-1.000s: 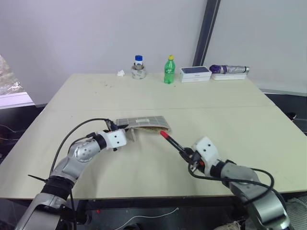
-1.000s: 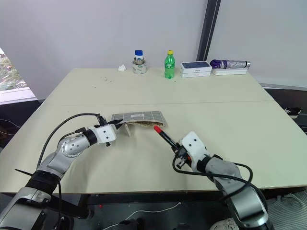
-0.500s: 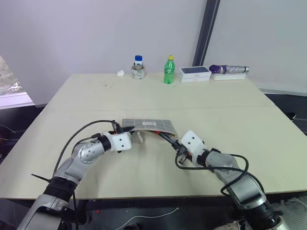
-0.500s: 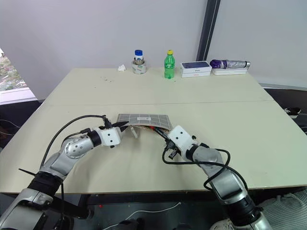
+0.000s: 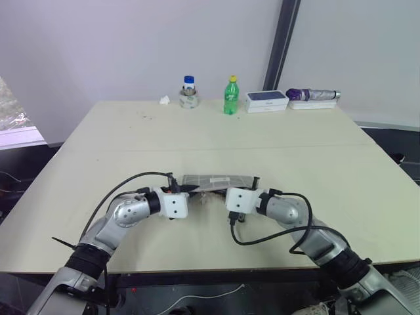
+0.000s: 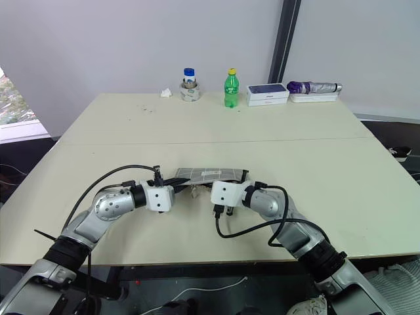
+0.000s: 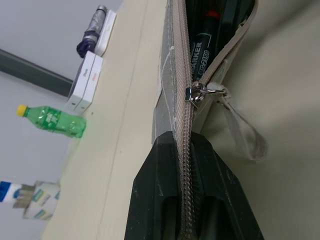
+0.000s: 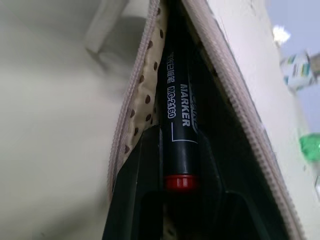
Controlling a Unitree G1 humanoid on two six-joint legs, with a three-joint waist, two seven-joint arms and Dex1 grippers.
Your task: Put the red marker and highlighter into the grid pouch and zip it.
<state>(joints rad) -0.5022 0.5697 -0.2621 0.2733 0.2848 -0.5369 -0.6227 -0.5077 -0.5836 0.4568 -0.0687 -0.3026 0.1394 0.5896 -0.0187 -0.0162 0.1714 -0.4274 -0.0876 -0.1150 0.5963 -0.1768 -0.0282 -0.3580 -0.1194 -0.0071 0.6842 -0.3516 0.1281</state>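
Head views: a flat grey fabric grid pouch (image 5: 216, 181) with white lines is held with its zipper edge up off the pale wooden desk (image 5: 315, 157), nearer the front edge than the back and about midway between the side edges. The left gripper (image 5: 190, 190) meets the pouch's left end, and the right gripper (image 6: 209, 189) reaches in at its front edge. Along the back edge stand a blue-capped jar (image 5: 189, 92), a green plastic soda bottle with a yellow cap (image 5: 231, 96), a white box (image 5: 267, 100) and a folded purple umbrella (image 5: 314, 94).

Left wrist view: the left gripper's black fingers (image 7: 155, 195) are clamped shut on the pouch's zipper edge. The metal zipper pull (image 7: 196, 94) with its grey cord loop (image 7: 245, 135) sits just beyond them, and the mouth past it gapes.

Right wrist view: the right gripper's fingers (image 8: 140, 190) grip the slim black red marker (image 8: 179, 130) at its red end. Its barrel lies inside the open pouch, against the dotted lining (image 8: 152, 80).
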